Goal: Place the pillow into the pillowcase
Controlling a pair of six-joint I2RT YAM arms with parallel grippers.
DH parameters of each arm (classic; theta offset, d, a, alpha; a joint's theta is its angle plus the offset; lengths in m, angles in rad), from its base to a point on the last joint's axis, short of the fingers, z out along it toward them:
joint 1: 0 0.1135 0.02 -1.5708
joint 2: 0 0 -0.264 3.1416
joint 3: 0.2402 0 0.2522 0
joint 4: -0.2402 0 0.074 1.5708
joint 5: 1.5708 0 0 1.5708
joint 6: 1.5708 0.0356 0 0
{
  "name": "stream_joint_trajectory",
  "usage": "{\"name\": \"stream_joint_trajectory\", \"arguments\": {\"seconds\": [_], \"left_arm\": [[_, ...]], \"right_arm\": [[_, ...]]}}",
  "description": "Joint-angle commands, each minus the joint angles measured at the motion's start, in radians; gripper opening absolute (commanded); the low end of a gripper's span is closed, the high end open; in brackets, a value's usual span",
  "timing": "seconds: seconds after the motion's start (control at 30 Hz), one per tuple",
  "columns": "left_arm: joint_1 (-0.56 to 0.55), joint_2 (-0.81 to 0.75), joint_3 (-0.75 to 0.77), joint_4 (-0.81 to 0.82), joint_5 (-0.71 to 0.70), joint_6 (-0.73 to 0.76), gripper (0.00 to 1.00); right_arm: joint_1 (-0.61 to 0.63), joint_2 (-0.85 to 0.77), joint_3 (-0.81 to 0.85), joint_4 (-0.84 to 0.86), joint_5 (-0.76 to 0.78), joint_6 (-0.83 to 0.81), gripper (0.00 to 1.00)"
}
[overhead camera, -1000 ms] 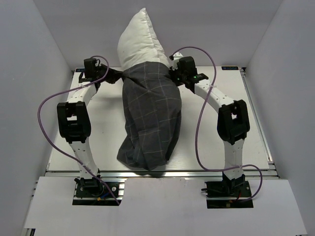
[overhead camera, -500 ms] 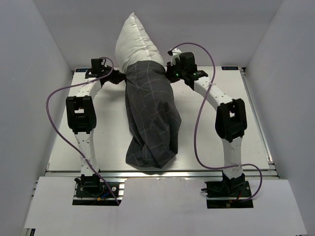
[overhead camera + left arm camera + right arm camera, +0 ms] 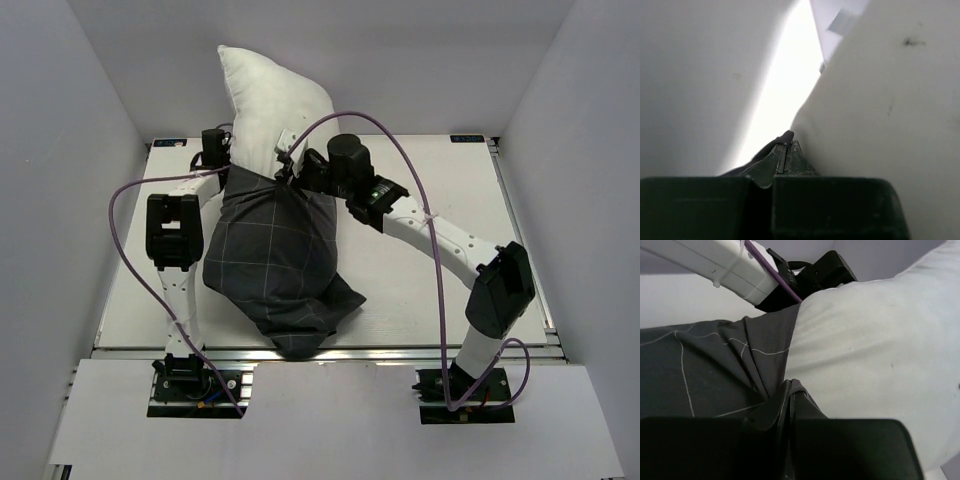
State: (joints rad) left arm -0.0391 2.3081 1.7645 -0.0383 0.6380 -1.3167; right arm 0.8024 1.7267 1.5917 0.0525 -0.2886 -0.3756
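The large, plump off-white fabric pillow has its lower part inside the dark charcoal-grey fabric pillowcase with a thin light grid. Its upper part sticks out of the opening toward the far wall. The closed end of the pillowcase lies on the pale table, near the front edge. The left gripper is fully closed and pinches a small fold of the pillowcase edge at the left side of the opening. The right gripper is closed too, holding gathered pillowcase fabric at the middle of the opening's upper edge, just against the pillow.
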Motion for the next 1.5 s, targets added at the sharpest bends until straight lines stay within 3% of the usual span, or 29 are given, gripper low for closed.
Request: {"name": "stream_joint_trajectory", "arguments": {"seconds": [0.0, 0.07, 0.2, 0.4, 0.5, 0.67, 0.83, 1.03, 1.13, 1.47], "left_arm": [[-0.016, -0.039, -0.039, 0.317, 0.063, -0.096, 0.00], [-0.015, -0.055, -0.072, 0.398, 0.065, -0.119, 0.00], [-0.018, -0.039, -0.125, 0.793, 0.068, -0.257, 0.00], [-0.053, 0.120, 0.096, 1.217, 0.085, -0.507, 0.00], [-0.064, 0.183, 0.254, 1.311, 0.071, -0.582, 0.00], [-0.065, 0.192, 0.397, 1.380, 0.057, -0.619, 0.00], [-0.065, 0.120, 0.421, 1.436, 0.055, -0.651, 0.00], [-0.058, -0.070, 0.169, 1.394, 0.066, -0.612, 0.00], [-0.051, -0.142, 0.112, 1.371, 0.075, -0.560, 0.00], [-0.079, -0.046, 0.343, 1.380, 0.153, -0.562, 0.00]], "right_arm": [[0.006, 0.007, 0.026, 0.069, 0.026, -0.117, 0.00], [0.006, 0.049, 0.094, 0.011, 0.066, -0.103, 0.00], [0.009, 0.048, 0.096, 0.004, 0.109, -0.132, 0.00], [0.053, -0.007, 0.002, 0.053, 0.163, -0.224, 0.00], [0.072, -0.026, -0.031, 0.069, 0.192, -0.264, 0.00], [0.086, -0.052, -0.099, 0.135, 0.258, -0.354, 0.00], [0.057, -0.056, -0.105, 0.208, 0.376, -0.372, 0.00], [-0.104, -0.022, 0.141, 0.063, 0.393, -0.010, 0.00], [-0.201, -0.039, 0.185, 0.057, 0.365, 0.056, 0.00], [-0.258, -0.045, 0.067, 0.092, 0.395, -0.006, 0.00]]}}
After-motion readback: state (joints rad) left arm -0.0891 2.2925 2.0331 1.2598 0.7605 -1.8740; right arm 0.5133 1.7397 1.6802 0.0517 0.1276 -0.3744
